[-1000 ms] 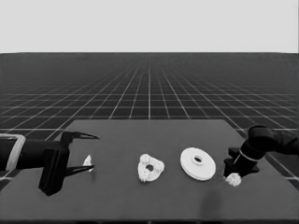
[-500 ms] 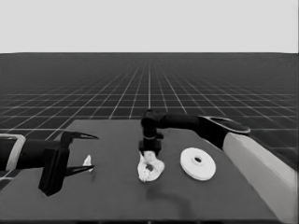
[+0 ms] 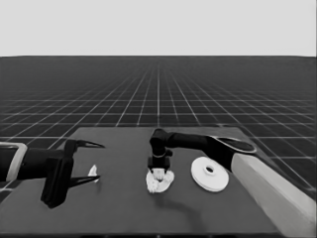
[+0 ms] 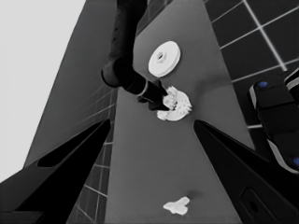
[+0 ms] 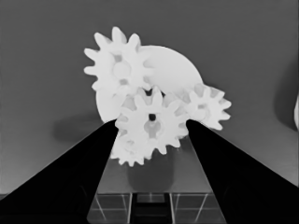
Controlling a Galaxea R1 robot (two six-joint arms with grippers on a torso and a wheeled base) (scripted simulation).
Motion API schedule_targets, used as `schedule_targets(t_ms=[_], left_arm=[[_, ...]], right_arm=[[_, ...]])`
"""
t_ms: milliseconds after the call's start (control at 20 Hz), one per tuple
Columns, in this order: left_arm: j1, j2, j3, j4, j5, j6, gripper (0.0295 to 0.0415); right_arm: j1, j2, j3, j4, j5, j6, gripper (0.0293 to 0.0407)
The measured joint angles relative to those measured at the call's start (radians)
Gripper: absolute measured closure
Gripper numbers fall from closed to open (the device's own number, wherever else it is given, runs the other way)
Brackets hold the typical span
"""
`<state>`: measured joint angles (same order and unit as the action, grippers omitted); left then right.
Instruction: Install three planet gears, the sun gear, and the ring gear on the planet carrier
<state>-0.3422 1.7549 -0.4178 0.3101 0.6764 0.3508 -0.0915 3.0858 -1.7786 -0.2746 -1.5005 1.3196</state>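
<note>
Since half a second ago my right gripper has sunk onto the smaller flat white round part at mid-table, clenched on a small white toothed gear at its centre among three others. My right arm stretches from the table's right, passing behind the larger white round part. My left gripper waits spread at the left end.

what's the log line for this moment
right gripper: over smaller round part, gear between fingers | larger round part: beside, unplaced | left gripper: parked left
</note>
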Motion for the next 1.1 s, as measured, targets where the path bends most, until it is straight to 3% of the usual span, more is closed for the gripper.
schedule_targets(t_ms=[1100], left_arm=[[0.000, 0.000, 0.000, 0.000, 0.000, 0.000, 0.0326]], right_arm=[[-0.008, -0.001, 0.000, 0.000, 0.000, 0.215, 0.0391]])
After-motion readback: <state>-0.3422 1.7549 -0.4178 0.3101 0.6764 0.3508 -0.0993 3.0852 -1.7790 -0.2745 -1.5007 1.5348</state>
